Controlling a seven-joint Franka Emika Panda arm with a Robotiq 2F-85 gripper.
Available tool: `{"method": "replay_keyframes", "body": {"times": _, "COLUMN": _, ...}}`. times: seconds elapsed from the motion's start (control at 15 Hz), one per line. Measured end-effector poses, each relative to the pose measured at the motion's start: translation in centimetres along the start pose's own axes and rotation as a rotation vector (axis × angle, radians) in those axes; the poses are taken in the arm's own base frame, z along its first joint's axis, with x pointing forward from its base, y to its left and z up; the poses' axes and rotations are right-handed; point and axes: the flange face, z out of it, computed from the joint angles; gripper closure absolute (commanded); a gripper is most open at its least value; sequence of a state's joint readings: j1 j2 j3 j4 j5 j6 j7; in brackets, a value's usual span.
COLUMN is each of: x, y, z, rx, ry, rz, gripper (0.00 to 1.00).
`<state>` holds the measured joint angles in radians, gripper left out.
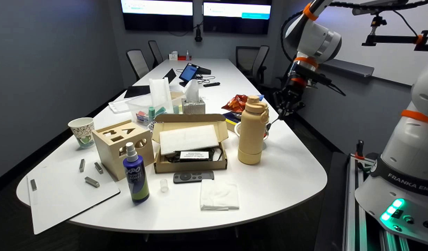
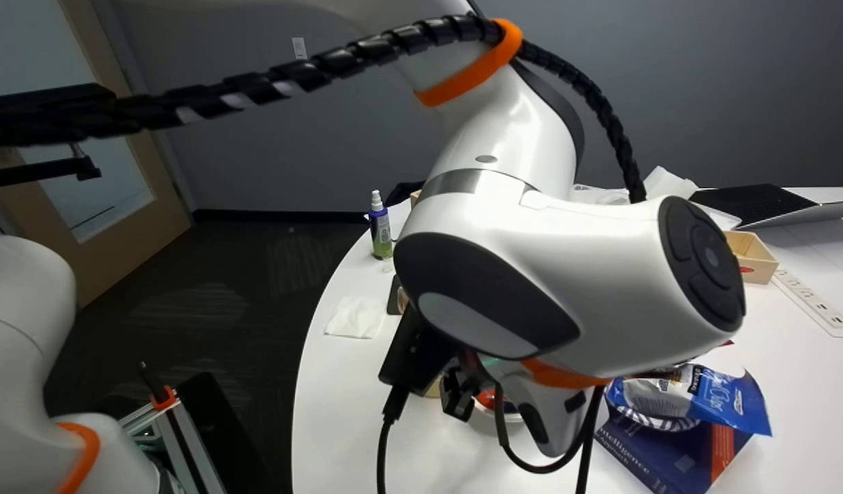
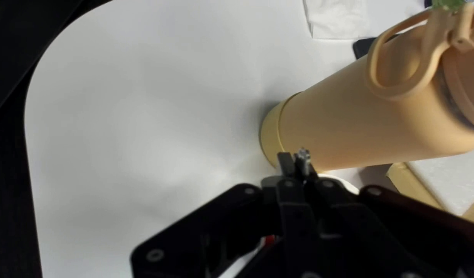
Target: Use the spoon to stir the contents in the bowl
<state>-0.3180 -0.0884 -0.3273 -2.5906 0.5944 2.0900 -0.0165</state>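
My gripper (image 1: 283,112) is shut on the spoon (image 1: 274,122), a thin utensil that slants down and left behind the tan jar toward the bowl. In the wrist view my fingertips (image 3: 295,164) are close together with a silvery piece between them. The white bowl (image 1: 237,129) is mostly hidden behind the jar; part of its rim shows in the wrist view (image 3: 343,182). In an exterior view the bowl (image 2: 485,414) shows red contents under the arm, and my gripper (image 2: 456,394) is beside it. Whether the spoon touches the contents cannot be told.
The tall tan jar (image 1: 251,134) stands close to the bowl and also shows in the wrist view (image 3: 360,119). An open cardboard box (image 1: 190,167) is beside it. A blue book (image 2: 651,446) with a blue bag (image 2: 727,398) lies near the bowl. A white napkin (image 1: 219,195) lies near the table edge.
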Motion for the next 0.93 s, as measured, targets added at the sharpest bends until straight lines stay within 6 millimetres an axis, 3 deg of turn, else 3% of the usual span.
{"method": "replay_keyframes", "body": {"times": 0.6, "x": -0.5, "y": -2.0, "z": -1.1, "rx": 0.125, "ry": -0.009, "rz": -0.018, "gripper": 0.99}}
{"method": "replay_keyframes", "body": {"times": 0.93, "x": -0.6, "y": -1.6, "z": -1.5, "rx": 0.157, "ry": -0.087, "rz": 0.045, "gripper": 0.99}}
